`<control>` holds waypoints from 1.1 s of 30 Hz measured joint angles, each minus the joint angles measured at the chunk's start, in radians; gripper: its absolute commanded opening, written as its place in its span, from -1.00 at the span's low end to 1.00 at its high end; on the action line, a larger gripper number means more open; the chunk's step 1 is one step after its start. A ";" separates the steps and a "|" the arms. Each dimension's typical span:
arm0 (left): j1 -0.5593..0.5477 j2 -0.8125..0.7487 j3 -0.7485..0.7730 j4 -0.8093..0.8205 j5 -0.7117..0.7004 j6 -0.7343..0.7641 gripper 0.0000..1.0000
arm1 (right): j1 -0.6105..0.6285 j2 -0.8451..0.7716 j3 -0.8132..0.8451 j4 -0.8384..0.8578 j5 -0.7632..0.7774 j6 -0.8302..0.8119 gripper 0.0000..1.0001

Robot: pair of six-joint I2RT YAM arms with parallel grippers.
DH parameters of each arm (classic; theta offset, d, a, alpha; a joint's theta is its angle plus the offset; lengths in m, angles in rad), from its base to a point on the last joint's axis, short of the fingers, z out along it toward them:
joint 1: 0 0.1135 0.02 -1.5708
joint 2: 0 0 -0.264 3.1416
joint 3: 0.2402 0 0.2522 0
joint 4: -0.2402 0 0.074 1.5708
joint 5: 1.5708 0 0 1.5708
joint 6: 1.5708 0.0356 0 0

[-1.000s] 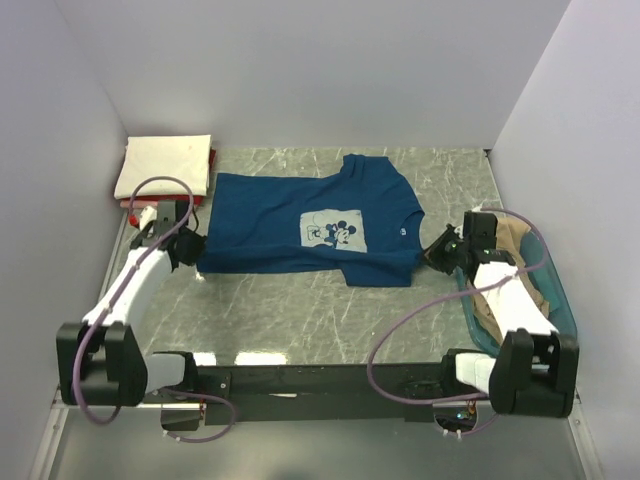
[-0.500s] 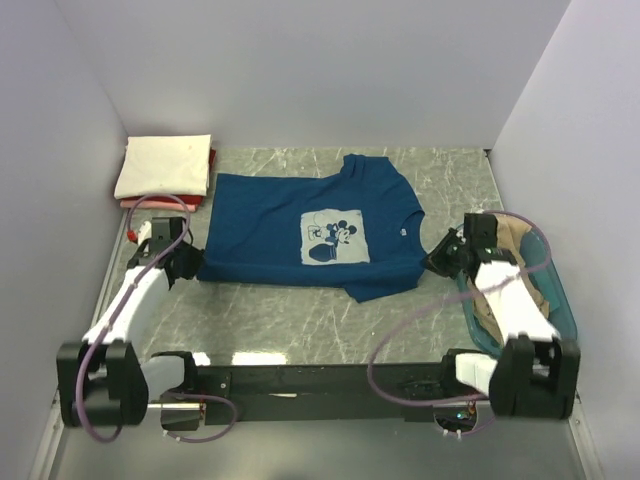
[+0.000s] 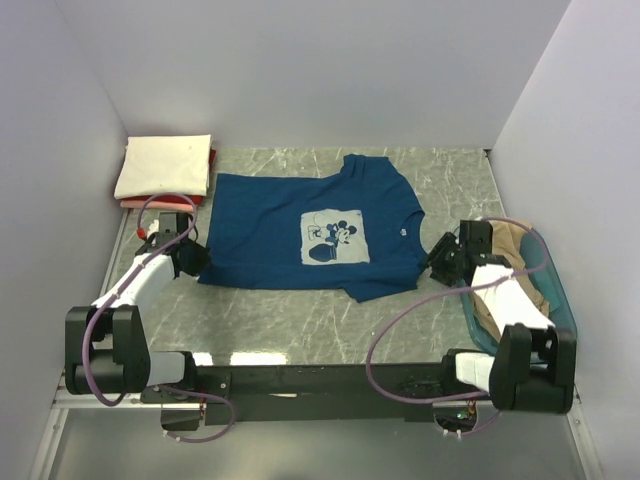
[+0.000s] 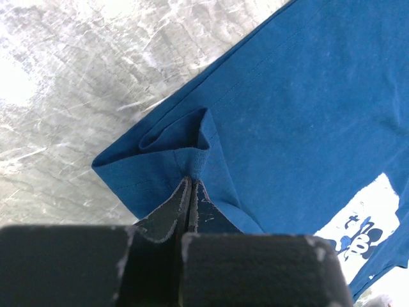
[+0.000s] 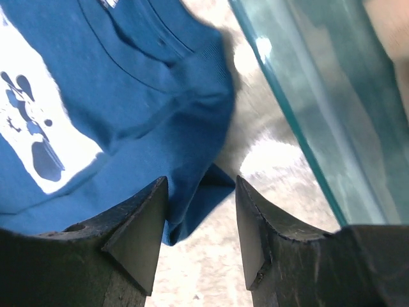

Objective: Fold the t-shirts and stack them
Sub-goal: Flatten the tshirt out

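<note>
Got the blue t-shirt (image 3: 300, 225) flat on the surface (image 3: 300, 310), long axis left-to-right. Left gripper (image 4: 190, 184) clamped tight on its hem corner; right gripper (image 5: 200, 195) part open, holding nothing, sleeve tip just between the jaws.

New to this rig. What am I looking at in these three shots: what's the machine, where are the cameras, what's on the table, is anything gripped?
Two small robot arms are bolted at the near edge of a marble-patterned table. The wide picture comes from a fixed camera above and behind them. Each close-up comes from a camera on one wrist, looking past its own fingers. A blue t-shirt lies spread in the middle. In the far left corner is a folded stack, a cream shirt on a red one. On the right, a teal tub holds a tan shirt. The left gripper is shut, pinching the blue shirt's edge. The right gripper is open at the shirt's other end, gripping nothing.
</note>
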 measured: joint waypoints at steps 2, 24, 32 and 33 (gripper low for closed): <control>0.000 0.000 0.000 0.006 0.000 0.000 -0.99 | 0.000 -0.049 -0.044 0.010 0.010 0.000 0.08; 0.000 -0.009 0.000 0.013 0.000 0.000 -0.99 | 0.160 -0.096 -0.099 0.105 0.067 0.096 -0.10; 0.000 -0.034 -0.021 0.011 -0.002 0.002 -0.99 | 0.176 -0.106 -0.106 0.103 0.074 0.105 -0.97; 0.000 -0.041 -0.024 0.007 -0.002 0.004 -0.99 | 0.176 -0.106 -0.102 0.095 0.074 0.103 -1.00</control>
